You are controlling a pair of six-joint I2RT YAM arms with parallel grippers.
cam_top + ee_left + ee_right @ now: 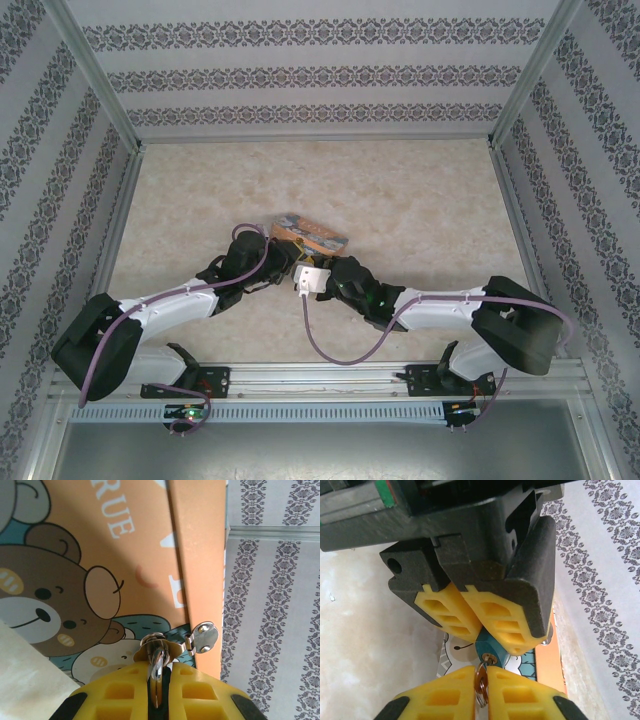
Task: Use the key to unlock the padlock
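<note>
The tin (312,233) lies mid-table, where both arms meet. The left gripper (159,669) is clamped on the padlock (488,647), whose teal body sits between its yellow fingertips with the tin close behind. The right gripper (481,672) faces it, closing on the key (481,681). The key's end reaches the keyhole (490,658) in the padlock's face.

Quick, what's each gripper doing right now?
Left gripper: closed on the padlock.
Right gripper: closing on the key.
</note>
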